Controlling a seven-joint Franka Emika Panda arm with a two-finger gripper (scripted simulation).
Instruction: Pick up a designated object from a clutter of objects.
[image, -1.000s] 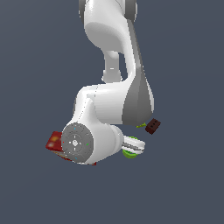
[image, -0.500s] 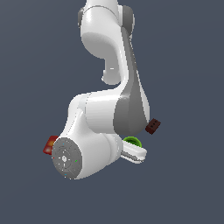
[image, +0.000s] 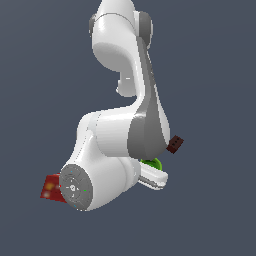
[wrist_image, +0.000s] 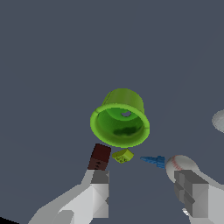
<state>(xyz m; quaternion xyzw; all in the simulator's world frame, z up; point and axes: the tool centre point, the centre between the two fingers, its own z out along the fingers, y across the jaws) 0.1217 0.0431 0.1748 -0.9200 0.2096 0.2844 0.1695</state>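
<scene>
Looking down from the wrist view, the claw has its 2 fingers spread apart w/ nothing between them. One finger is gray-white; the other one is darker gray.

Just past the fingertips sits the green cup, lime green w/ a thick round rim. It tips toward the camera, so you can see inside it. It touches nothing else.

Near the cup, betw. it and the fingers, are small things on the gray bench:
- a dark brown block, right at the tip of the lighter finger
- a tiny green block, yellow-green, just beside the brown one
- a small blue piece, pointy, next to the white baseball
- the baseball has red stitches & sits at the tip of the darker finger

A pale round thing peeks in at the edge, well apart from the rest. Can't tell what it is.

In the exterior view, the big white arm fills the middle & hides most things. The cup shows as a bit of green in the lower middle, right of the arm. The brown block is just above it to the right. A red cracker box pokes out at the lower left. The claw's fingers show there by the cup.
</scene>
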